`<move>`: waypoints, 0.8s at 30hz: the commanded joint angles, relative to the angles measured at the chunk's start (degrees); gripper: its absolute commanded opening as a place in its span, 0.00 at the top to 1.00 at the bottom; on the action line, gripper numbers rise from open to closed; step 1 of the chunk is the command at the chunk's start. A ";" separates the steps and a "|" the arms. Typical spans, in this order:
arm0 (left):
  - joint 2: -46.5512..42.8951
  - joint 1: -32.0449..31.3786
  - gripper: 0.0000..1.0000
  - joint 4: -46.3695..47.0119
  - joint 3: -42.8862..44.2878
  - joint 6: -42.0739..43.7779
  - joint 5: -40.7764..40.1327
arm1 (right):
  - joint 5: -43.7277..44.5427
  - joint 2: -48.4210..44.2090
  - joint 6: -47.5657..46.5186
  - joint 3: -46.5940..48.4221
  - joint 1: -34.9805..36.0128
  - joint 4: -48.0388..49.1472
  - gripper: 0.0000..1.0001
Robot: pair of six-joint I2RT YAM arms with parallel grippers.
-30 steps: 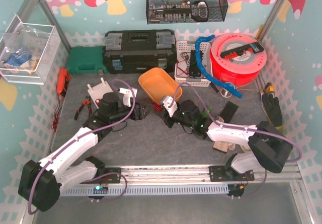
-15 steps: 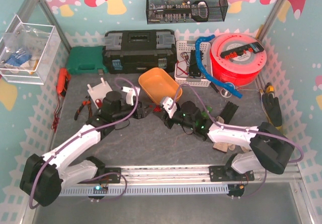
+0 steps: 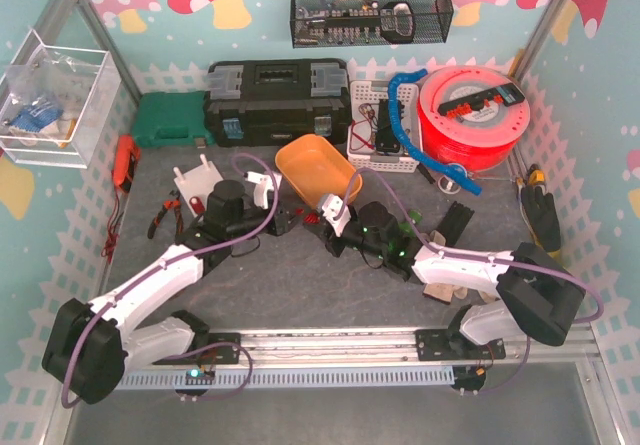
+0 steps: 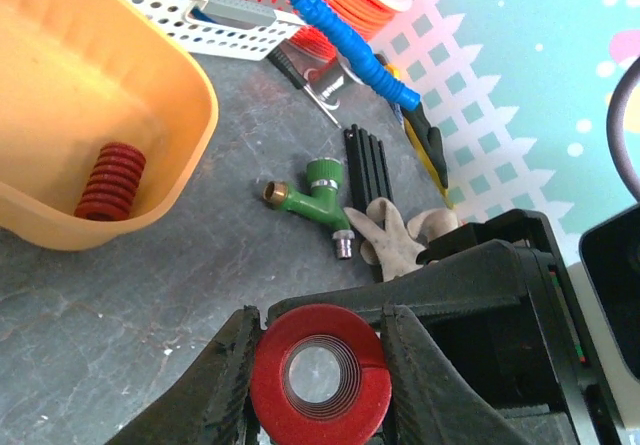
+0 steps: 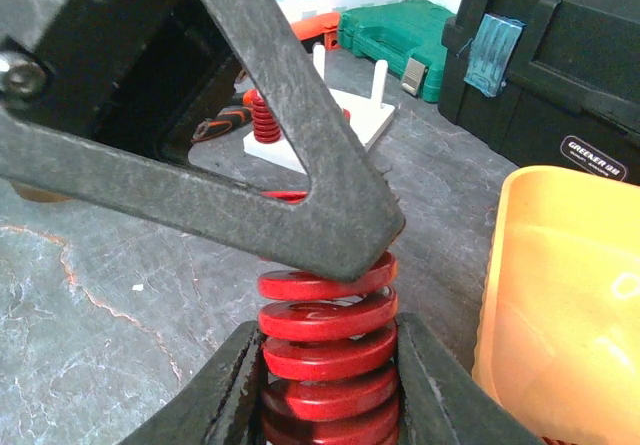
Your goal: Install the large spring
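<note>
The large spring is red and seen end-on in the left wrist view, with my left gripper shut on its sides. In the right wrist view the same spring's coils stand between the fingers of my right gripper, which is also shut on it, and a left finger lies across its top. From above, the two grippers meet just in front of the orange bin. A white peg stand sits at the left, carrying a small red spring.
Another small red spring lies in the orange bin. A green tap fitting and a glove lie on the mat. A black toolbox, green case, white basket and red spool line the back. Pliers lie left.
My left gripper has moved right towards the right gripper and closed on the large spring. The right gripper has stayed put, holding the spring.
</note>
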 commanded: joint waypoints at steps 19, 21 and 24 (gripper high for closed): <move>-1.05 2.32 1.00 -7.52 7.51 6.98 -15.56 | 7.94 -2.19 1.20 0.03 0.50 1.70 0.02; -1.36 3.74 1.00 -8.92 8.53 8.43 -18.98 | 10.38 -2.89 1.74 -0.69 0.47 2.27 0.01; -1.77 6.40 1.00 -9.62 9.53 10.82 -24.69 | 12.47 -4.09 1.51 -1.29 0.50 2.29 0.01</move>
